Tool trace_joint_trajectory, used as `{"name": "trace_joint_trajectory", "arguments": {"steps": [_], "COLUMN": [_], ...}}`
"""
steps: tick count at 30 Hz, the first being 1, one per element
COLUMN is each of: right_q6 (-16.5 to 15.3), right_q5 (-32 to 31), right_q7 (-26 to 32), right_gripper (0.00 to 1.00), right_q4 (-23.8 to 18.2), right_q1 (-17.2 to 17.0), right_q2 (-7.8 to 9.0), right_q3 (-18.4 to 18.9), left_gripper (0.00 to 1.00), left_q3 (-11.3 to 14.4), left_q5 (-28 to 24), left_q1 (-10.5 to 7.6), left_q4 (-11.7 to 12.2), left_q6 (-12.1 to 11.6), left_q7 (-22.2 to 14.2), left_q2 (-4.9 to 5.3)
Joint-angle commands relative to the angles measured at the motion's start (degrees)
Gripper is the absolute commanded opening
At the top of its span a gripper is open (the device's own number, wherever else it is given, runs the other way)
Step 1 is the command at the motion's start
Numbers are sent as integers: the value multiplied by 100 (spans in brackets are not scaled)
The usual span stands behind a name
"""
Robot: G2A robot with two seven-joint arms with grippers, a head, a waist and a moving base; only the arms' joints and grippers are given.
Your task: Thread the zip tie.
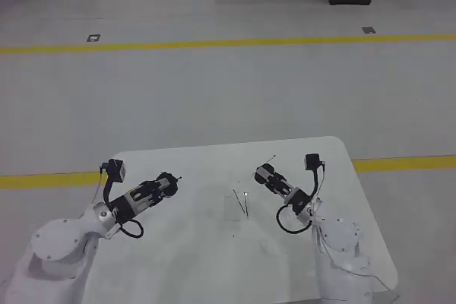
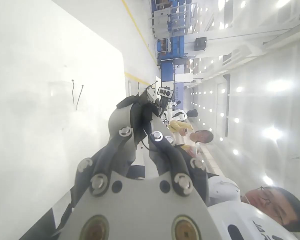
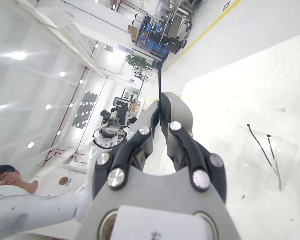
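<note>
- Black tie (image 3: 160,81) is clamped between the fingers of the right gripper (image 3: 162,101), right of the table's middle. Most of its length juts past the fingertips, with what looks like its head at the free end. I judge this leaves that end exposed for threading.
- Left gripper (image 2: 140,106) hangs on the left side, well apart from the right one and pointed toward it. Its fingers look pressed together, and I cannot tell whether anything is pinched between them.
- Both grippers sit above the table (image 1: 213,258), probably so the ends can meet in free air.
- Two spare ties (image 1: 241,202) lie on a clear sheet (image 3: 287,148) between the arms, slightly nearer than the grippers. Nothing is touching them.
- By my reading, threading has not begun. The grippers must close the gap first, and the thin tie may flex off line.
</note>
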Motion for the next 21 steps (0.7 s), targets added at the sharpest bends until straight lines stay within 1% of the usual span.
{"name": "trace_joint_trajectory", "arguments": {"steps": [1, 3, 4, 5, 6, 7, 8, 10, 11, 15, 16, 18, 20, 21], "right_q6": [0, 12, 0, 0, 0, 0, 0, 0, 0, 0, 0, 0, 0, 0], "right_q5": [0, -37, -15, -11, 38, 67, 70, 71, 69, 51, 50, 19, 22, -11], "right_q7": [0, -129, -186, -225, -250, -257, -281, -327, -366, -478, -502, -578, -660, -665], "right_gripper": [0, 0, 0, 0, 0, 0, 0, 0, 0, 0, 0, 0, 0, 0], "right_q4": [0, 42, 75, 93, 102, 115, 131, 156, 189, 289, 303, 312, 305, 223], "right_q1": [0, 3, 9, 14, 22, 27, 28, 14, 6, 15, 14, 10, 7, 17], "right_q2": [0, 13, 27, 40, 51, 66, 89, 122, 144, 215, 231, 270, 300, 324], "right_q3": [0, -48, -90, -110, -143, -168, -185, -218, -235, -314, -335, -385, -442, -523], "left_gripper": [0, 0, 0, 0, 0, 0, 0, 0, 0, 0, 0, 0, 0, 0], "left_q3": [52, 89, 109, 129, 156, 179, 231, 318, 378, 582, 634, 724, 812, 851], "left_q5": [-280, -506, -514, -477, -395, -175, 159, 682, 1110, 1938, 2036, 2399, 2426, 2455], "left_q1": [-38, -69, -92, -108, -116, -118, -89, -55, -25, 46, 55, 55, 65, 53], "left_q4": [65, 115, 133, 144, 152, 140, 137, 110, 117, 163, 165, 184, 213, 226], "left_q6": [52, 89, 60, -10, -140, -334, -601, -1014, -1294, -1859, -1933, -2041, -2040, -2008], "left_q7": [-10, -39, -27, -9, 29, 89, 191, 396, 540, 946, 1002, 1119, 1185, 1187], "left_q2": [-5, -11, -9, -7, -6, -1, 6, 12, 19, 20, 18, 22, 15, 15]}}
